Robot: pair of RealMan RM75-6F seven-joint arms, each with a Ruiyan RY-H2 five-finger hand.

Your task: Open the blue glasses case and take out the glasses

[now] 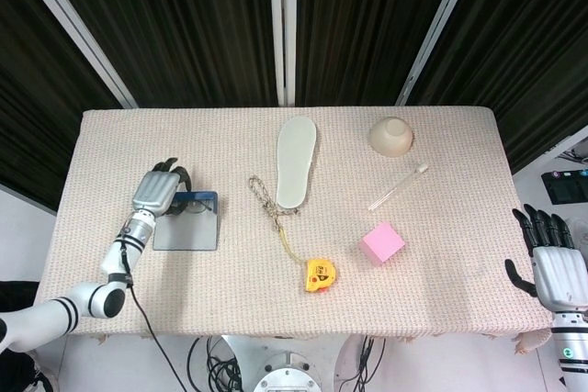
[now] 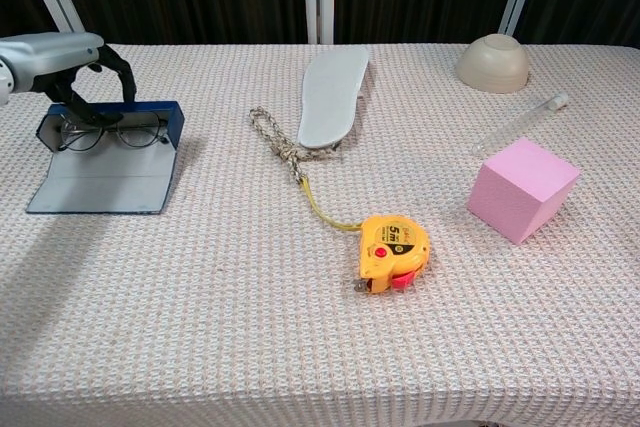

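glasses case (image 2: 105, 162) open at the surface's (image 2: 300, 327) left edge

left robot hand (image 2: 60, 57) curls over the case's back tray, fingers (image 2: 125, 82) down on the rim; whether it grips is unclear. glasses (image 2: 110, 134) lie inside, long axis left-right, flat lid toward the near edge. right robot hand (image 1: 551, 259) hangs off the right edge, fingers spread, holding nothing.

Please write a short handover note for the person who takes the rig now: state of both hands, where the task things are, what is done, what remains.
Left hand: over the back of the blue glasses case, fingers curled down at the glasses; a firm hold is not clear.
Right hand: open, idle, off the table's right edge.
Done: case lies open, lid flat.
Left: lift the glasses out.
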